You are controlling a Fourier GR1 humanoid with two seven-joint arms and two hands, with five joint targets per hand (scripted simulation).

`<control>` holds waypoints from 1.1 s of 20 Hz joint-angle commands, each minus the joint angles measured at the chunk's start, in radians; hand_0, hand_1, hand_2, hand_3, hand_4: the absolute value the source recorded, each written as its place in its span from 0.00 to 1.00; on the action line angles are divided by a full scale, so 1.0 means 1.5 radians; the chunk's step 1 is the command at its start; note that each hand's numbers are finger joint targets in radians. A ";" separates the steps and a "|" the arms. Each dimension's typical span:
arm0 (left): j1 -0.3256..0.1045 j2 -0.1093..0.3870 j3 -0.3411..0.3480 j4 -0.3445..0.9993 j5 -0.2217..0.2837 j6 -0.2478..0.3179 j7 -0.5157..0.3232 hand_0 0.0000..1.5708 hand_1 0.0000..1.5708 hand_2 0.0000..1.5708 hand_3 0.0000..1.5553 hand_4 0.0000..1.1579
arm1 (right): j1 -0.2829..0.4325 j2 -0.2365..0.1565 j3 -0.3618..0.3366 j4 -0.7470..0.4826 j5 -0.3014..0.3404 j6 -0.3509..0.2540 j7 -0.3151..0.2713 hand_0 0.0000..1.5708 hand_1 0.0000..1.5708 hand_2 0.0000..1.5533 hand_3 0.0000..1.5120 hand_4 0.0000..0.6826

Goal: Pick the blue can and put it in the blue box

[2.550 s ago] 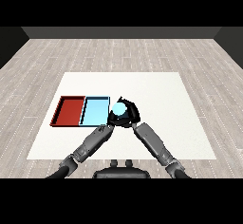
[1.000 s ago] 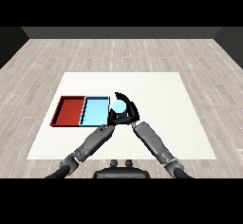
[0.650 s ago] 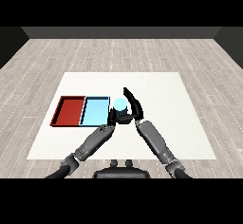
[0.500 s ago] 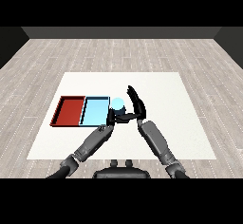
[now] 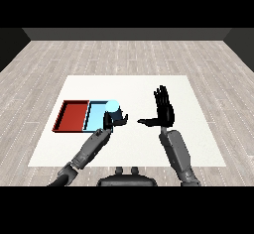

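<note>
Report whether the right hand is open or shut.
Open. The right hand is raised with fingers straight and thumb out to the side, holding nothing; the blue can is in the left hand.

The table (image 5: 173,144) has a plain white, matt, smooth top, and the floor (image 5: 124,54) around it looks like pale grey wood planks. The red tray (image 5: 72,116) and light blue tray (image 5: 95,115) look like flat-coloured matt plastic. The blue can (image 5: 112,107) shows a pale, smooth top. Both forearms look like dull grey metal.
</note>
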 commanded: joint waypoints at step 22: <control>-0.215 0.083 0.152 0.516 -0.072 -0.056 0.156 1.00 1.00 0.96 0.87 0.85 | 0.043 -0.038 -0.147 0.079 -0.058 0.066 -0.050 0.00 0.00 0.00 0.00 0.00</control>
